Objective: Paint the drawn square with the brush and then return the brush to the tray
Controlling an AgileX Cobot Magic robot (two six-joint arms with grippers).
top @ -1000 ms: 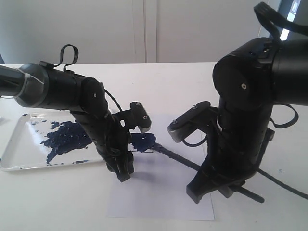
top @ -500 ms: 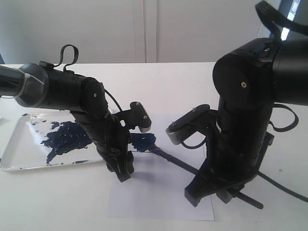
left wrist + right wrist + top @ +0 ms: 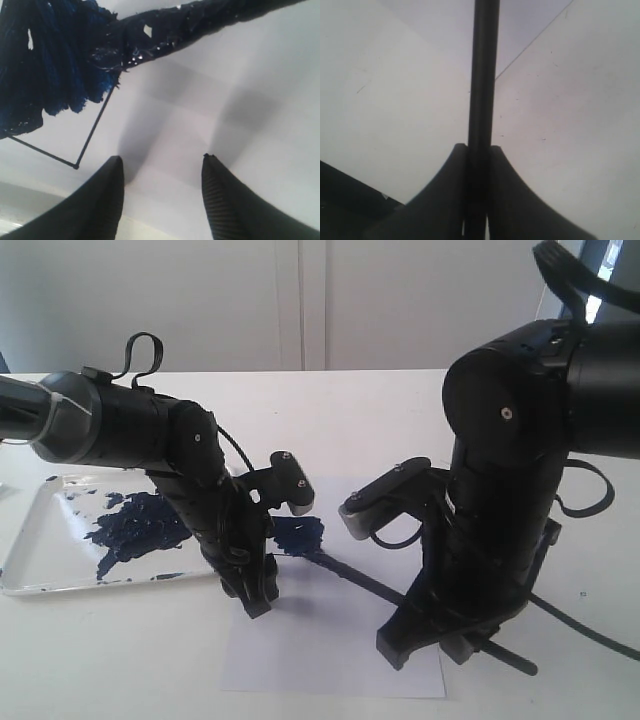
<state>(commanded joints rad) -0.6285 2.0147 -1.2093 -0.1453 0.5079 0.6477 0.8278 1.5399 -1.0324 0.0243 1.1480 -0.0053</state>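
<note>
The drawn square (image 3: 298, 534) on the white paper is mostly covered in dark navy paint. In the left wrist view the painted patch (image 3: 50, 65) stops short of one corner, where the thin black outline (image 3: 92, 132) still shows. The black brush (image 3: 375, 587) lies low across the paper with its wet tip (image 3: 160, 35) at the patch's edge. My right gripper (image 3: 440, 635) is shut on the brush handle (image 3: 484, 75). My left gripper (image 3: 256, 598) stands open, tips down on the paper beside the square, nothing between its fingers (image 3: 112, 175). The paint-blotched tray (image 3: 60, 588) sits left.
The white paper sheet (image 3: 330, 650) lies on a white table, its edge (image 3: 535, 45) visible in the right wrist view. The left arm's body stands between the tray and the square. A black cable (image 3: 590, 635) trails at the right.
My right arm has shifted slightly left and toward the front, carrying the brush along over the paper. The left arm has not moved.
</note>
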